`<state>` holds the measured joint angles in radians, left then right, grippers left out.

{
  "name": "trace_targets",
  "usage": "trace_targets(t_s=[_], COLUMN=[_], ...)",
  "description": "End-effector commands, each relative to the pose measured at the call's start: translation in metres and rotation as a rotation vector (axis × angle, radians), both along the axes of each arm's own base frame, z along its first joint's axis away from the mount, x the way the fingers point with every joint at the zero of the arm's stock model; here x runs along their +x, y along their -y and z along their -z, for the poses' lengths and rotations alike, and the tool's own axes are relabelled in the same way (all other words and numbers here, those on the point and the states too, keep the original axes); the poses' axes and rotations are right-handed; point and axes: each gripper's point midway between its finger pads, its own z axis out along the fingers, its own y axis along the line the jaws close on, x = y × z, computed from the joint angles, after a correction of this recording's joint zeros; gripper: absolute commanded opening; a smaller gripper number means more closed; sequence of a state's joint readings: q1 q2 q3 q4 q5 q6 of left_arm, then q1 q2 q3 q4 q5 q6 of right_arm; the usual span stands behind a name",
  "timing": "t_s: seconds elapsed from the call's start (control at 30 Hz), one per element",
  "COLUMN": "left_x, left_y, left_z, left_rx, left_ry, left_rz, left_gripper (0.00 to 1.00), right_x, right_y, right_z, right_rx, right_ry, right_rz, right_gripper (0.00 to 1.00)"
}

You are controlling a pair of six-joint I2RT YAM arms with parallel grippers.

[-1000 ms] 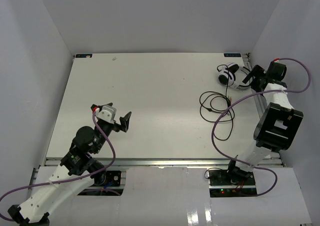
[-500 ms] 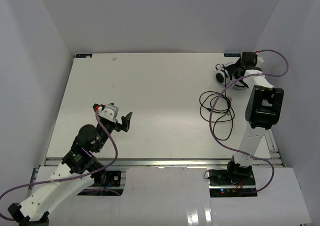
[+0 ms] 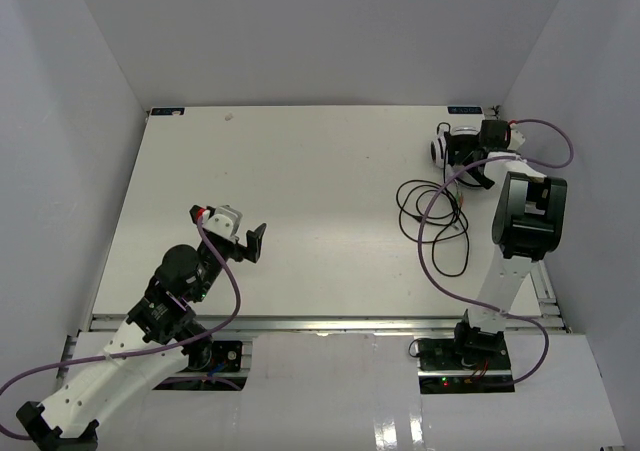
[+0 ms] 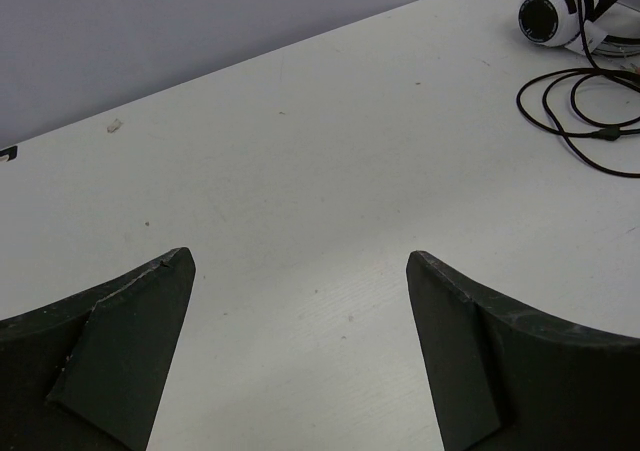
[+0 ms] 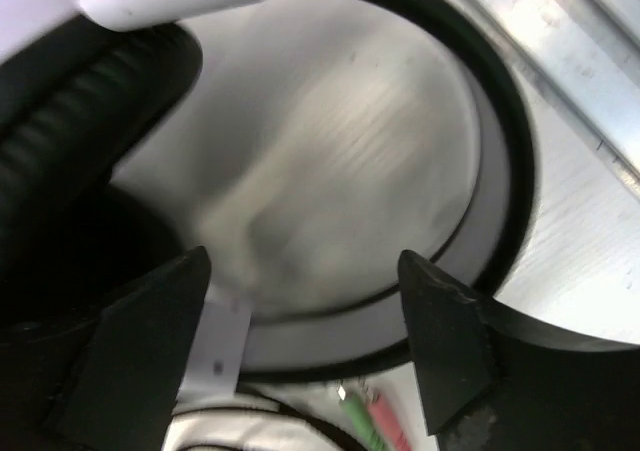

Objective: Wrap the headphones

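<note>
The white-and-black headphones (image 3: 441, 149) lie at the table's far right corner. Their thin black cable (image 3: 430, 207) lies in loose loops in front of them. My right gripper (image 3: 478, 159) is low over the headphones and open. In the right wrist view its fingers straddle the curved headband (image 5: 505, 161), with a black earcup pad (image 5: 70, 131) at the left and green and pink plugs (image 5: 368, 413) below. My left gripper (image 3: 250, 241) is open and empty at the near left. The headphones (image 4: 551, 11) and cable (image 4: 575, 106) show far off in the left wrist view.
The box's grey walls close in the white table (image 3: 300, 191) at the back and both sides. A metal rail (image 5: 560, 31) runs close behind the headband along the right edge. A purple arm cable (image 3: 435, 256) hangs over the table near the black loops.
My right gripper has swung left from the right edge onto the headphones, and the headphones have shifted slightly left. My left gripper has stayed still.
</note>
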<state>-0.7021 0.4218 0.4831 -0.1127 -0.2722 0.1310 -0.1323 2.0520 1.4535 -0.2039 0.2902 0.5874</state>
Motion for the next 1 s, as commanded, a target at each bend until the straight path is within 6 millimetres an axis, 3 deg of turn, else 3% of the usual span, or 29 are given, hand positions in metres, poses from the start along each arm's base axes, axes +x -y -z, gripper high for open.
trace_targets(t_s=[0.0,0.27,0.4,0.57,0.67,0.77,0.83,0.87,0.97], left_x=[0.0,-0.001,-0.001,-0.002,-0.003,-0.003,-0.004,-0.004,-0.006], left_y=[-0.002,-0.004,-0.003,-0.003,-0.004,-0.003,-0.003,-0.003,-0.004], left_z=[-0.003,-0.006,-0.006,-0.007,-0.009,-0.01,-0.011,-0.011,-0.015], left_rx=[-0.002,-0.012,-0.011,-0.014,-0.019,-0.021,-0.023,-0.024,-0.035], left_ry=[0.006,0.012,0.012,0.015,0.021,0.022,0.025,0.026,0.037], left_rz=[-0.006,-0.009,-0.007,-0.001,-0.003,0.003,0.006,0.007,0.007], left_gripper=[0.98,0.98,0.98,0.98,0.98,0.98,0.98,0.98,0.98], right_x=[-0.032,-0.053,-0.047,-0.047,-0.042,-0.045,-0.05,-0.054,-0.072], right_y=[-0.021,-0.012,-0.011,-0.022,-0.021,-0.006,0.002,0.005,0.001], right_z=[0.0,0.004,-0.021,-0.026,-0.053,-0.079,-0.088,-0.09,-0.08], right_rx=[0.103,0.118,0.114,0.123,0.052,-0.034,-0.062,-0.071,-0.028], right_ry=[0.015,0.013,0.074,0.085,0.153,0.199,0.206,0.201,0.166], right_rz=[-0.016,-0.007,-0.049,-0.139,-0.197,-0.139,-0.093,-0.075,-0.048], right_gripper=[0.8,0.78,0.75,0.74,0.74,0.8,0.88,0.96,0.98])
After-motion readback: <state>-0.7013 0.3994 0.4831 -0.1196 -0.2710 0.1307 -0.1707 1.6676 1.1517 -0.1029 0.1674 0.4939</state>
